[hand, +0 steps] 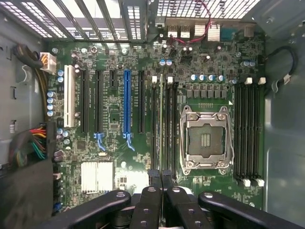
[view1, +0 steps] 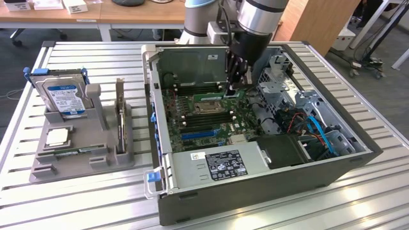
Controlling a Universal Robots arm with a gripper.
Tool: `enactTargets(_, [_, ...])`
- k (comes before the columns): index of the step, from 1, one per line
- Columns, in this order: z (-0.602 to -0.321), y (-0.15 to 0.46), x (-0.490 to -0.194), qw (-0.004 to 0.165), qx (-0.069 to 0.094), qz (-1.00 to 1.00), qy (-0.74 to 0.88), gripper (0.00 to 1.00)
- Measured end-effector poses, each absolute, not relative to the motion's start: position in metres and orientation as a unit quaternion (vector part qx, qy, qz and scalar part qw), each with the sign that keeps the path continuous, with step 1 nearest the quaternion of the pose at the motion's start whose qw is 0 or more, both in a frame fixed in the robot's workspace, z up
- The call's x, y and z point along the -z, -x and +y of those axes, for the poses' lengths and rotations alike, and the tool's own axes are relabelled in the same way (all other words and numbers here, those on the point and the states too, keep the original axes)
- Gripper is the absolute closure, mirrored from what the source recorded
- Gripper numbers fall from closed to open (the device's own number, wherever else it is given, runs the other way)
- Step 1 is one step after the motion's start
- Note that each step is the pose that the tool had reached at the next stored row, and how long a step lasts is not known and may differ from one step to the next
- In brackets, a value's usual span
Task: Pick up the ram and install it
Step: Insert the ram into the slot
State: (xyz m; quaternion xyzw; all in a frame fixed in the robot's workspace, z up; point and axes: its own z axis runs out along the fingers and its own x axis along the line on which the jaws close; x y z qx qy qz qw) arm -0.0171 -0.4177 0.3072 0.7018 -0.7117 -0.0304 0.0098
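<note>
The hand (view1: 231, 87) was clenched on the ram (hand: 161, 119), held edge-on. It stood over the memory slots (hand: 170, 114) beside the CPU socket (hand: 206, 138).

case (view1: 255, 170) on table (view1: 364, 201), rack (view1: 83, 158) at exterior view's left, tool (hand: 161, 175) w/ ram (hand: 161, 119) over slots (hand: 170, 129) by CPU socket (hand: 206, 138)

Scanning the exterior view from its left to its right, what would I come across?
Blue-labelled hard drive → upright expansion card → gripper holding the ram → blue cables.
</note>
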Motion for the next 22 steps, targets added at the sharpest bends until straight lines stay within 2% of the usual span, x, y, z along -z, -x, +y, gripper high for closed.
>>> enactTargets(22, [-0.418, 0.017, -0.269, 0.010, 0.030, -0.712, -0.702, 0.89])
